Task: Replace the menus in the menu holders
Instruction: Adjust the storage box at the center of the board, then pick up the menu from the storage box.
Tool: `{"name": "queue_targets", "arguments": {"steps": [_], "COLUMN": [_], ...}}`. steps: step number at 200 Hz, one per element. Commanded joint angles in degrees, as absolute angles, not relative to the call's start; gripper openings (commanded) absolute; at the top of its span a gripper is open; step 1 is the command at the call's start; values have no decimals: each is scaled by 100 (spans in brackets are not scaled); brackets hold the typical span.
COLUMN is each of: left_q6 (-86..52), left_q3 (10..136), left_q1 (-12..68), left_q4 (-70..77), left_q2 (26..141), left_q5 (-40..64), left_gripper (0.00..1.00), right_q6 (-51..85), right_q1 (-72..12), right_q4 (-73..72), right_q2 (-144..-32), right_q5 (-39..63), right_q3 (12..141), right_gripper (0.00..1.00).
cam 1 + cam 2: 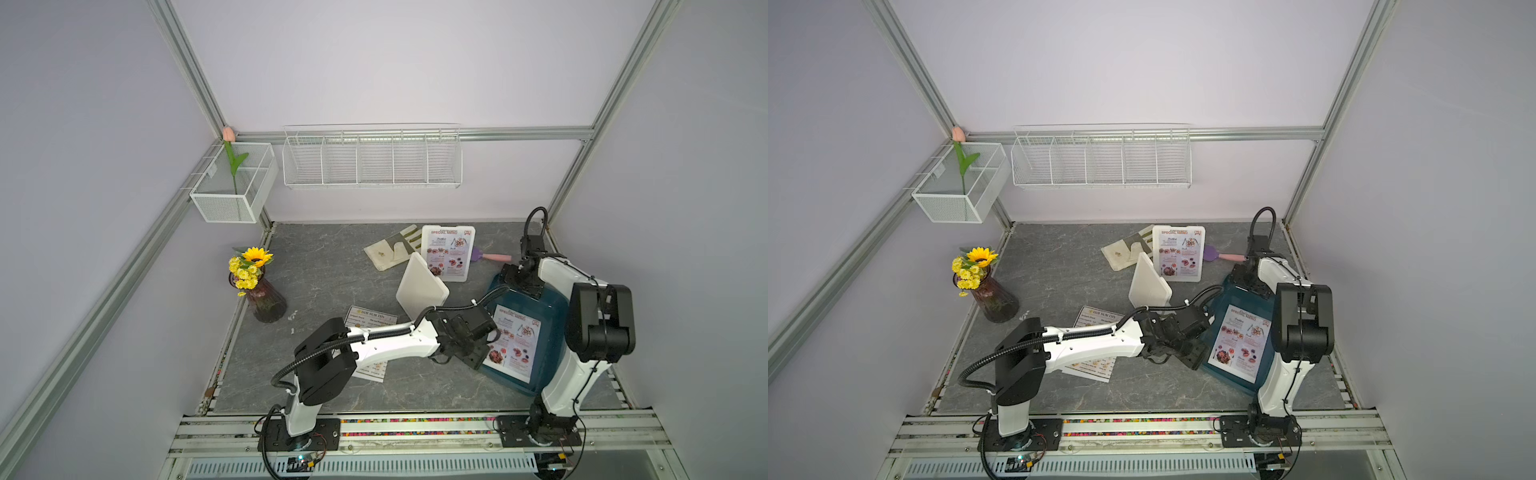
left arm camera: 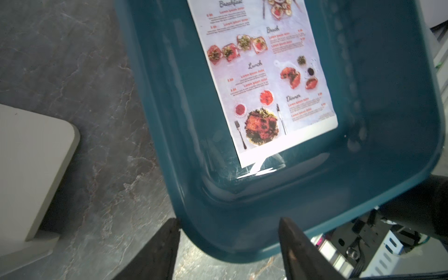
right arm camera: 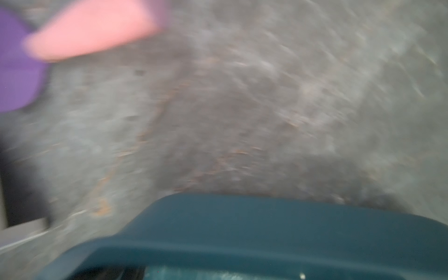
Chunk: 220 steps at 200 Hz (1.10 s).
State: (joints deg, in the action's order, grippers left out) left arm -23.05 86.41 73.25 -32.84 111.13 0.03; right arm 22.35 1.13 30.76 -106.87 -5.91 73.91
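Grey marbled table (image 1: 332, 270) lies under both my arms. My left tool (image 2: 228, 220) is spread, fingers either side of the near corner of the teal tray (image 1: 552, 324), where a loose SPECIAL MENU sheet (image 1: 512, 345) lies. My right tool (image 1: 523, 279) sits at the tray's far rim, jaws wide. One menu holder (image 1: 447, 253) stands showing a SPECIAL MENU. The second holder (image 1: 420, 291) is just beside it, white back showing. A DIM SUM INN sheet (image 1: 370, 319) lies flat under my left arm.

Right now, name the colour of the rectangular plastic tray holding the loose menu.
Dark teal. The rectangular plastic tray shows best in the left wrist view.
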Motion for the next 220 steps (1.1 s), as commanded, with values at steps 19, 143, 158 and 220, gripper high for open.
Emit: {"name": "queue_targets", "arguments": {"steps": [19,143,158,220], "left_q6": [-2216,-2488,-2463,-2320], "left_q3": [8930,9419,9497,10304], "left_q1": [7444,7193,7098,7015], "left_q4": [-3099,-3578,-3527,-3665], "left_q2": [11355,11305,11353,11964], "left_q5": [500,-795,-754,-732], "left_gripper": [67,75,75,75], "right_q6": [1808,2205,2257,2278], "right_q1": [-266,646,722,758], "right_q4": [3358,3204,3152,3301], "right_q2": [-10573,-9151,-9227,-9259], "right_q5": [-116,-30,80,-255], "right_q3": [7631,5490,5420,5320], "right_gripper": [96,89,89,89]}}
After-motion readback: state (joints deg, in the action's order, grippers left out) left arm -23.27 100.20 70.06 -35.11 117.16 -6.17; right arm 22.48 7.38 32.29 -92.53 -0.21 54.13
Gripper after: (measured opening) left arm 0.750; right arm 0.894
